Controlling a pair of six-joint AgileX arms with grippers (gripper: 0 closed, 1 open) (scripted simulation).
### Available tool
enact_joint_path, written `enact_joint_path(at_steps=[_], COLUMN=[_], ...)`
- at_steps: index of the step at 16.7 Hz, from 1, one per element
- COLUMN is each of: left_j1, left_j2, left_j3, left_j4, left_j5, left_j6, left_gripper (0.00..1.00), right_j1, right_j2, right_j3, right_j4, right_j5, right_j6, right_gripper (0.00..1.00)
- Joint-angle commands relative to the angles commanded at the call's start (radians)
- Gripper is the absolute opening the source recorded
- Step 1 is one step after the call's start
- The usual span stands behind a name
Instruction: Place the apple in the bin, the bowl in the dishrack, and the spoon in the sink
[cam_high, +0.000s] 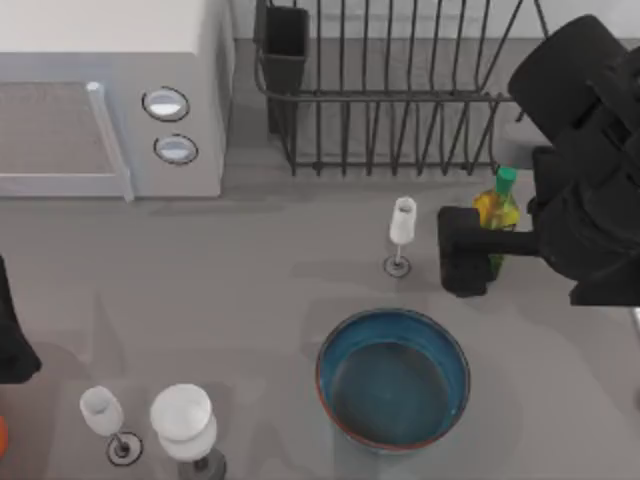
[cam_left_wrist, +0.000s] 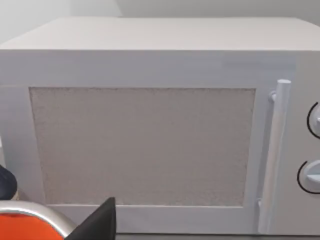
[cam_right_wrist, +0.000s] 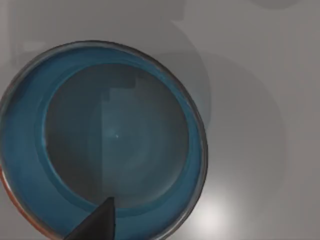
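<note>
The blue bowl (cam_high: 394, 379) sits upright on the grey tabletop (cam_high: 250, 290) near the front edge, right of centre, and it holds nothing. The right gripper (cam_high: 462, 252) hangs above the table just behind the bowl, toward the right side, and whether its fingers are apart or together cannot be told; in the right wrist view a dark fingertip (cam_right_wrist: 97, 222) shows over the bowl's (cam_right_wrist: 102, 142) rim. Just beside that gripper stands a small bottle (cam_high: 498, 210) with a green cap, and a little to its left a wine glass (cam_high: 401, 232) stands upright. The black wire dishrack (cam_high: 400, 90) lies along the back edge toward the right, with its cutlery cup (cam_high: 285, 45) at its left corner. A white microwave (cam_high: 110, 95) fills the back left corner, its door shut in the left wrist view (cam_left_wrist: 145, 145). Two more wine glasses (cam_high: 150, 425) stand by the front left corner. The left arm (cam_high: 12, 340) is parked at the left edge; its grip cannot be told. An orange object (cam_left_wrist: 25, 227) shows in the left wrist view, close to the camera
</note>
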Motion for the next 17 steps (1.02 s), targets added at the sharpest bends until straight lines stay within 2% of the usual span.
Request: enact_joint_path(at_steps=[4,7,13,17], left_j1=[0.000,0.000,0.000,0.000], left_j2=[0.000,0.000,0.000,0.000], left_j3=[0.000,0.000,0.000,0.000], left_j4=[0.000,0.000,0.000,0.000], left_j5=[0.000,0.000,0.000,0.000], left_j6=[0.000,0.000,0.000,0.000], left_gripper=[1.00,1.00,1.00,1.00], right_j1=[0.070,0.086,0.083,0.085], right_j2=[0.193,0.242,0.245,0.290], right_j3=[0.132,0.164,0.147,0.046], right_j4=[-0.136,-0.174,-0.156,-0.008], right_j5=[0.011,0.018,0.018,0.018], right_j6=[0.073,0.093,0.091,0.093], right_gripper=[1.00,1.00,1.00,1.00])
